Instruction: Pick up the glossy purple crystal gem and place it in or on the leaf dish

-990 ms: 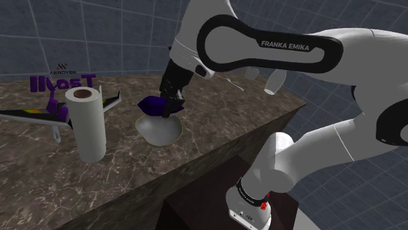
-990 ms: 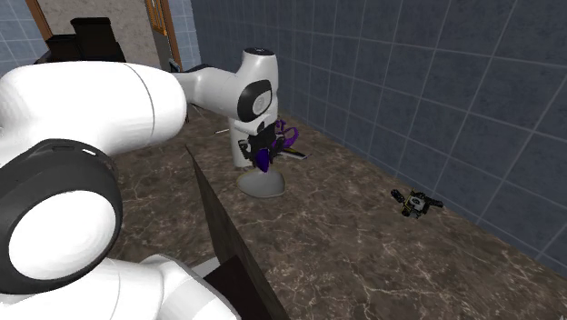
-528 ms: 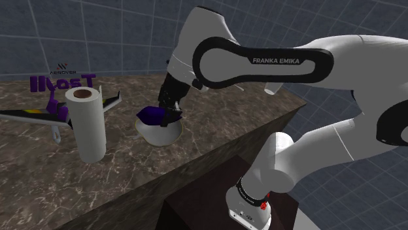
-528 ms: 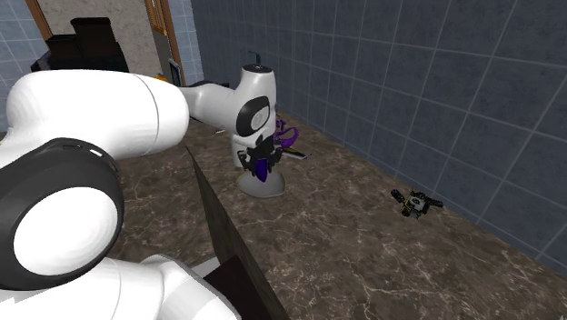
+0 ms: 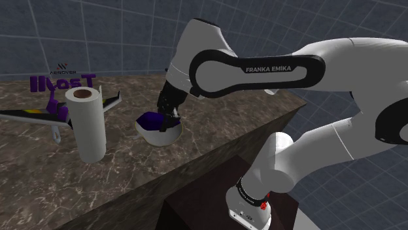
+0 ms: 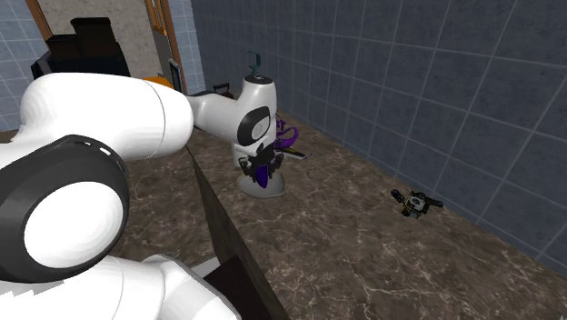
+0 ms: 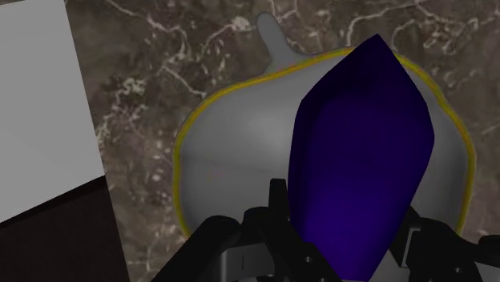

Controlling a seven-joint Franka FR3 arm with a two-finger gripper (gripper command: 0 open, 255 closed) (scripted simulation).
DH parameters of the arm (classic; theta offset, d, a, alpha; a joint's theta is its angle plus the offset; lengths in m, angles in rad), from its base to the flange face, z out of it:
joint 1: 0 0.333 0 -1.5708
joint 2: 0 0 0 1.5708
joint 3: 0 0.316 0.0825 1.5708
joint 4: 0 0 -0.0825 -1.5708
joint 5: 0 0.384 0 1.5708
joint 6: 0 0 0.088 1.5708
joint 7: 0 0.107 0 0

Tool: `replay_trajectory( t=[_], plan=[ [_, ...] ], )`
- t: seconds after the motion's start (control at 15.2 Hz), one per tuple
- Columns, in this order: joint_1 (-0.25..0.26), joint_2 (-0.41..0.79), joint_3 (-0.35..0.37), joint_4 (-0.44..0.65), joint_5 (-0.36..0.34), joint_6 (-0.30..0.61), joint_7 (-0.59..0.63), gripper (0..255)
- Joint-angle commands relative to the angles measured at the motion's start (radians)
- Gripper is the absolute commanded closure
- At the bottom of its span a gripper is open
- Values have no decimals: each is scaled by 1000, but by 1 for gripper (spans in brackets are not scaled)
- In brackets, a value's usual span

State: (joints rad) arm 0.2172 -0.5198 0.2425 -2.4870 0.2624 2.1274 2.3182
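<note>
The gem [image 7: 360, 152], clasped in the gripper [image 7: 344, 223], hangs low in the dish [image 7: 232, 136] hollow, with the roll [image 5: 86, 124] at the dish's nine o'clock in the shoulder view. Best to release gently, centred, then lift straight up.

The dark marbled bench [image 5: 131, 176] carries one glossy purple faceted gem [image 7: 360, 152], one white leaf-shaped dish with a yellow rim [image 7: 232, 160], one white paper-towel roll [image 5: 87, 124], one purple-and-yellow toy plane [image 5: 60, 112], one row of purple letters [image 5: 62, 83] and one small black-and-yellow gadget [image 6: 414, 202].
</note>
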Motion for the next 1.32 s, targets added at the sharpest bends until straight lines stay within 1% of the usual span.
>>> replay_trajectory(
  t=[0.0,0.2,0.26,0.59,0.86,1.25],
  plan=[
    [0,0,0,-1,0,1,0,255],
    [0,0,0,-1,0,1,0,255],
    [0,0,0,-1,0,1,0,0],
    [0,0,0,-1,0,1,0,0],
    [-7,-49,-26,87,-16,-137,3,0],
    [-7,-49,-26,87,-16,-137,3,0]
  ],
)
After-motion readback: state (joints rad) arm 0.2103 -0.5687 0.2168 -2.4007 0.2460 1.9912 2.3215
